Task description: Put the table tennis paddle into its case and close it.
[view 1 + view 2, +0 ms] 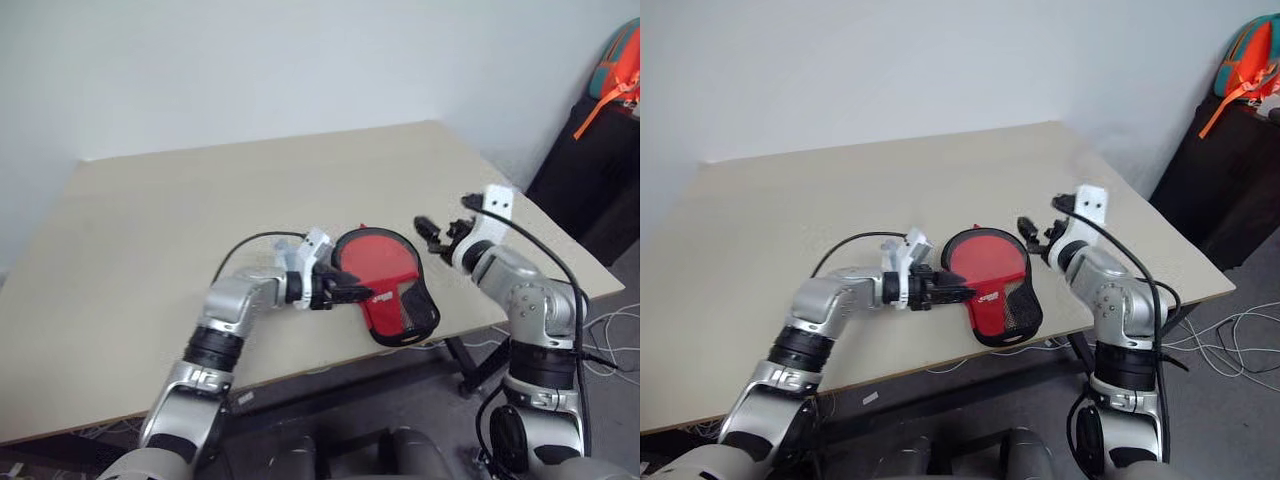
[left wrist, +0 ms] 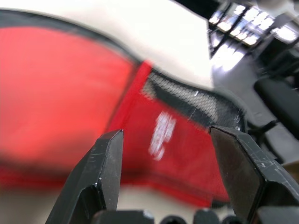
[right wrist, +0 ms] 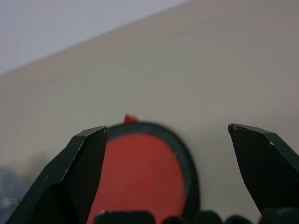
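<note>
Case (image 1: pixel 385 290): one red paddle-shaped pouch with black trim lies near the near edge of the pale surface (image 1: pixel 150 230), its round end toward the far side and its black mesh end hanging toward the near edge. From the head views, two arms reach in. The left pincer (image 1: pixel 355 292) comes from the left and sits at the case's left rim, its black fingers touching or just over the red fabric; whether it grips the cloth cannot be told. The right pincer (image 1: pixel 432 232) hovers just beside the far right of the case, apart from it. One orange and teal bag (image 1: pixel 622 62) rests on dark furniture at far right.

In the left wrist view, two black fingers (image 2: pixel 98 177) stand partly apart, the case's red body, white logo and mesh between and beyond them.

In the right wrist view, two fingers (image 3: pixel 74 172) stand wide, holding nothing, with the round red end of the case (image 3: pixel 140 172) lying below on the surface.
</note>
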`<state>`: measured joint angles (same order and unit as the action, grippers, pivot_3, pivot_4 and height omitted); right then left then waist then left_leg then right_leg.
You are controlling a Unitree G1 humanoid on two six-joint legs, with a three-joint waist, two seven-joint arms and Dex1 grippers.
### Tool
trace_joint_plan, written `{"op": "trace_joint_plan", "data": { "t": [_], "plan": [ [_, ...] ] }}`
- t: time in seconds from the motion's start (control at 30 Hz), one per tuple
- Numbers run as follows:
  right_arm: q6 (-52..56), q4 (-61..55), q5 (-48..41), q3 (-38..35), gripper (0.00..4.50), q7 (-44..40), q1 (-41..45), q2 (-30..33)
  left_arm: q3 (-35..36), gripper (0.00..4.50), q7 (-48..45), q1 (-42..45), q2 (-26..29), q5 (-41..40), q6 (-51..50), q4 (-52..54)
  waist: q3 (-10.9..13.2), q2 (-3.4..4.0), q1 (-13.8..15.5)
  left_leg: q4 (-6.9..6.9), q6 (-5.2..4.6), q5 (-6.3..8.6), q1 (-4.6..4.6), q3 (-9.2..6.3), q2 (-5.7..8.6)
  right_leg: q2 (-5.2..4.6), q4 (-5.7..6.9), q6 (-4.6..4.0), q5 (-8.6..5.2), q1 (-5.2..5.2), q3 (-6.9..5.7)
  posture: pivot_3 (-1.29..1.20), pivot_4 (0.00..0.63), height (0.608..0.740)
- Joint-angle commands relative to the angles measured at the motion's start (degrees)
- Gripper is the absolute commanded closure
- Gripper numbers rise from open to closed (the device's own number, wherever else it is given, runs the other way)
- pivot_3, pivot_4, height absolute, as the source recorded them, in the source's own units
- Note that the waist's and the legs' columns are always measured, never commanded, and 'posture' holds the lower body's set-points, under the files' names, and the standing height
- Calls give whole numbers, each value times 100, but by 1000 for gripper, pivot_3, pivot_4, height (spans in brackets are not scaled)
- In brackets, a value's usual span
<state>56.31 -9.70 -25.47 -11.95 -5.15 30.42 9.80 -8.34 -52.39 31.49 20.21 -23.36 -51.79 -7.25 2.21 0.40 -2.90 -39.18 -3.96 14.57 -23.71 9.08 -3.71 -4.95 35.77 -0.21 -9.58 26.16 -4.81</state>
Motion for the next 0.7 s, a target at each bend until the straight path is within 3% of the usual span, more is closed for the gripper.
{"op": "trace_joint_plan", "data": {
  "t": [0.03, 0.33, 0.47, 0.7],
  "plan": [
    [87, -298, -277, -61, 50, -199, 128, 45, 358, 1422, 304, -283, 192, -306, -649, 635, -1, -2, 2, -2, 3, 2, 0, -3, 0, -1, -1, 0, 0, -3, -2, 0, 0, 724],
    [180, -605, -534, 339, 50, -968, -140, 449, 363, 1422, 740, -802, 330, -334, -747, 1136, 0, -4, 26, -4, 20, 8, 1, -5, 2, -2, -1, 0, 0, -6, -6, 0, 0, 724],
    [121, -470, -473, 275, 50, -964, -96, 534, 419, 1422, 1007, -650, -86, -601, -1330, 1039, 0, -4, 26, -4, 20, 8, 1, -5, 2, -1, -1, 0, 0, -6, -6, 0, 0, 724],
    [72, -435, -391, 162, 50, -698, -137, 429, 1248, 1422, 1857, -414, -1039, -1083, -2662, 557, 0, -6, 22, -5, 19, 6, 2, -6, 1, 3, -1, 1, 0, -7, -6, 0, 0, 724]
  ]
}}
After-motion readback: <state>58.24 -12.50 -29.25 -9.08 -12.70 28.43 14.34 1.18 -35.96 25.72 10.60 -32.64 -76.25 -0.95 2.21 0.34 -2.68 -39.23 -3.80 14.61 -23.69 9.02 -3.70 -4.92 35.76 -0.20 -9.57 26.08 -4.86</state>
